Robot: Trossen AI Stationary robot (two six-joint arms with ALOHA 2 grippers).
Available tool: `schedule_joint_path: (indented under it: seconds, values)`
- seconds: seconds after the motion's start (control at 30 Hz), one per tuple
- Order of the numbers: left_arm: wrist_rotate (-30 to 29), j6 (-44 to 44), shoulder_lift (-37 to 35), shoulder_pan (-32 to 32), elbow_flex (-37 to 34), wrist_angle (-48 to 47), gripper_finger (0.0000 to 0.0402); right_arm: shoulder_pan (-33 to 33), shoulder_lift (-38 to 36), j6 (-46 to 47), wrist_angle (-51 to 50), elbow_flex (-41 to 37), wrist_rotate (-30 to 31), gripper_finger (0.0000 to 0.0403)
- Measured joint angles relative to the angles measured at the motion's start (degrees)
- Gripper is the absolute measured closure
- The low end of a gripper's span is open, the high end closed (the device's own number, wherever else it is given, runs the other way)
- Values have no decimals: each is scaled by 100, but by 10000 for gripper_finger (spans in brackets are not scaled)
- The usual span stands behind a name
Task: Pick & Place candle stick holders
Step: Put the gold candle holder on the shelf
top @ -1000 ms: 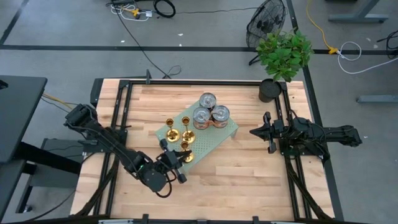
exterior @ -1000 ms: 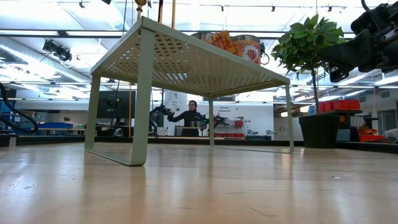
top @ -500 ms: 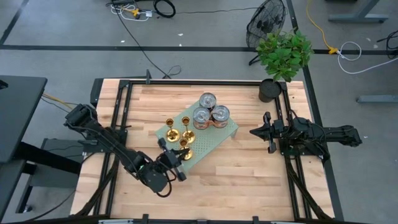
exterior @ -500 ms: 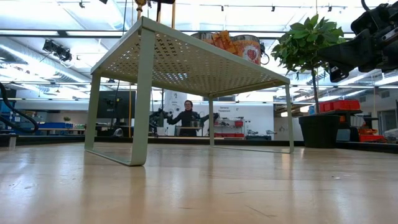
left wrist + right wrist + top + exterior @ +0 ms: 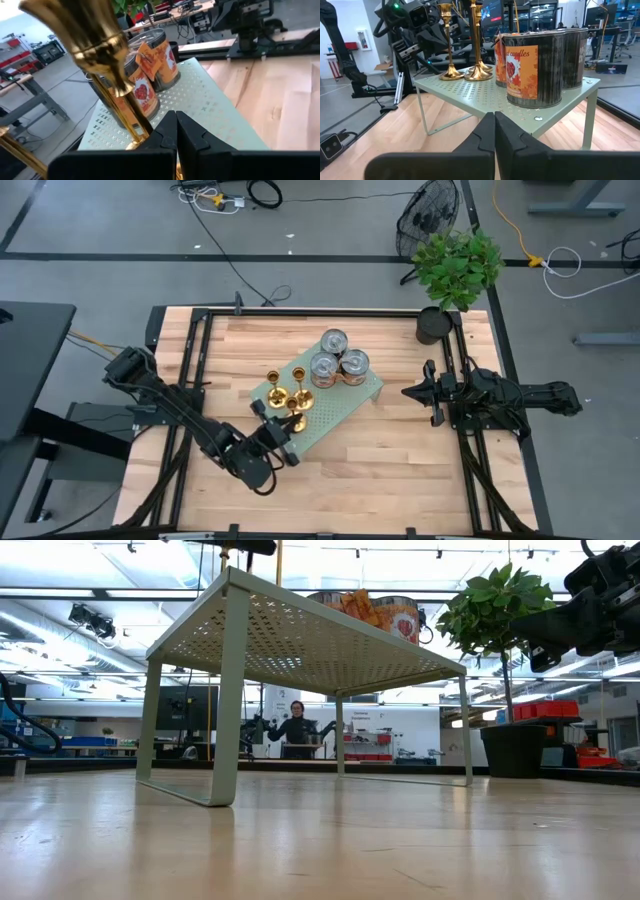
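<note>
left pincer (image 5: 287, 427) has crept up-frame to the nearest of three candle stick holders (image 5: 288, 392) on the green rack (image 5: 350, 403), centre frame; fingers clenched, grasping nothing. right pincer (image 5: 409, 392) clenched, idle at right. holders look rigid, slick, top-heavy: grip the stem low.

Gold candle stick holders (image 5: 285, 391); pale-green shelf (image 5: 345, 408) (perforated).

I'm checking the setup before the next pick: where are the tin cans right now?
In the high view the three tin cans stand clustered on the back right end of the green perforated shelf, mid-table, with the candle stick holders toward its other end.
</note>
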Motion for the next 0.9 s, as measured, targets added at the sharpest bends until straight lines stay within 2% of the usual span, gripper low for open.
schedule_joint_path:
  seconds: [0.53, 0.9]
  values:
    - [92, 0, 0, 47, 0, -725, 401, 2, 0, 0, 1, 1, -2, 400]
    - [281, 136, 0, 146, 0, -622, 401, 0, 0, 0, 0, 1, -1, 400]
